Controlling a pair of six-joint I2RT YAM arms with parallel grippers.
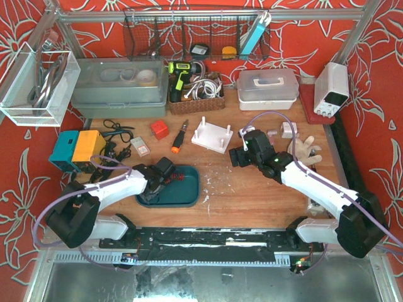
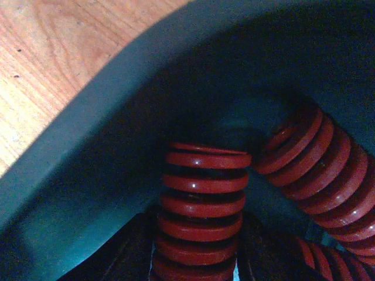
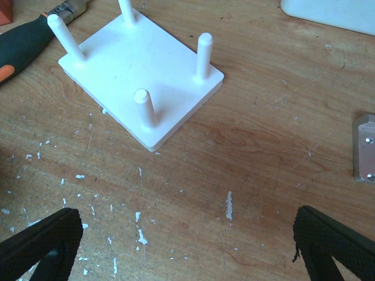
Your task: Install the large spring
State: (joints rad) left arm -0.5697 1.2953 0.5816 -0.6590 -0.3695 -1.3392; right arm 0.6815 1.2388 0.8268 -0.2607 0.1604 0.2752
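A red coil spring [image 2: 202, 193] lies in the teal tray [image 1: 189, 196], its far end near the tray wall [image 2: 88, 146]. My left gripper [image 1: 165, 178] is down in the tray. Its dark fingers [image 2: 137, 252] stand close against both sides of that spring, closing on it. A second red spring [image 2: 319, 167] lies at an angle to its right. The white base plate [image 1: 212, 135] with four upright pegs stands behind the tray, and no spring is on it [image 3: 140, 70]. My right gripper [image 1: 242, 155] hovers near the plate, open wide and empty [image 3: 187, 246].
An orange-handled screwdriver [image 1: 178, 139] and a red cube [image 1: 159, 129] lie left of the plate. A metal block [image 3: 364, 149], a glove [image 1: 306, 150] and a power supply [image 1: 332, 88] are to the right. Boxes and a basket [image 1: 195, 88] line the back.
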